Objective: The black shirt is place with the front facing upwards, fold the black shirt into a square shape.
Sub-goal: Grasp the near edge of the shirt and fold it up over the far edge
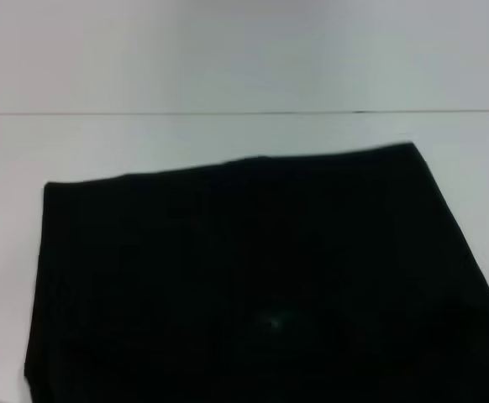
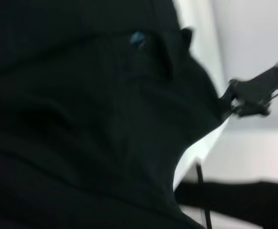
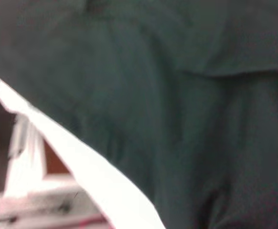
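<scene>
Large plain black cloth shirt (image 1: 253, 277) lies partly folded on white table (image 1: 228, 67). Right gripper (image 2: 246, 98) pinches its edge; left gripper's jaws cannot be told. Next: 1 squaring fold.

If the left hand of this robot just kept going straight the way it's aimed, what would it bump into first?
Most likely the black shirt: it fills most of the left wrist view, blue neck label showing. The left gripper itself isn't visible, so depth is a guess. The other gripper sits off to the side, at the shirt's edge.

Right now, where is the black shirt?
The black shirt lies spread on the white table, filling the near centre of the head view.
</scene>
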Robot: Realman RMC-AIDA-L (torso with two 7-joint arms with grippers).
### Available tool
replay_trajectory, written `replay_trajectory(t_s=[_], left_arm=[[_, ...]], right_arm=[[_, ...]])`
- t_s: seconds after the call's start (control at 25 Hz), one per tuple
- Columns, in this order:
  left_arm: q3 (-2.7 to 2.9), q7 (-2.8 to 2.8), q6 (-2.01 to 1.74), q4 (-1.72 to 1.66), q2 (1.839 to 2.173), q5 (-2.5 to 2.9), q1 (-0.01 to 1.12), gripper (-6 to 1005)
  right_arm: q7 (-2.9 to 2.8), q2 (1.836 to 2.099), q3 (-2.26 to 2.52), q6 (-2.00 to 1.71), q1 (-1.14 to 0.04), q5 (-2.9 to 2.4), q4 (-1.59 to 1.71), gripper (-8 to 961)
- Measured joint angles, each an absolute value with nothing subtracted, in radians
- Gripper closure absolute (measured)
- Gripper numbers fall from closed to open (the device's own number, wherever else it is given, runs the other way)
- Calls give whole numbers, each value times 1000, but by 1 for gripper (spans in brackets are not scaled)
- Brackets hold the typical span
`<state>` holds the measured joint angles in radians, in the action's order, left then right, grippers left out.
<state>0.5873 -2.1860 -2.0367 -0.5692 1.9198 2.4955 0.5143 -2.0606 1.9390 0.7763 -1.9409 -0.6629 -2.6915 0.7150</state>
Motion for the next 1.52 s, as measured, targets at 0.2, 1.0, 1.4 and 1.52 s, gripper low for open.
replay_trajectory(t_s=[0.2, 1.0, 1.4, 1.52], left_arm=[[605, -2165, -2040, -540, 1923, 2577, 529, 964], [165, -2236, -1550, -491, 1875, 2421, 705, 965], [165, -2153, -1323, -482, 1946, 2317, 694, 965], [164, -2145, -1307, -481, 1948, 2297, 690, 965]], right_arm=[[-2032, 1964, 769, -1935, -648, -2733, 703, 897], [-2187, 1897, 428, -1469, -732, -2288, 525, 865], [-2106, 1976, 430, -1183, -748, -2123, 502, 841], [-2091, 1977, 430, -1160, -752, -2096, 499, 834]])
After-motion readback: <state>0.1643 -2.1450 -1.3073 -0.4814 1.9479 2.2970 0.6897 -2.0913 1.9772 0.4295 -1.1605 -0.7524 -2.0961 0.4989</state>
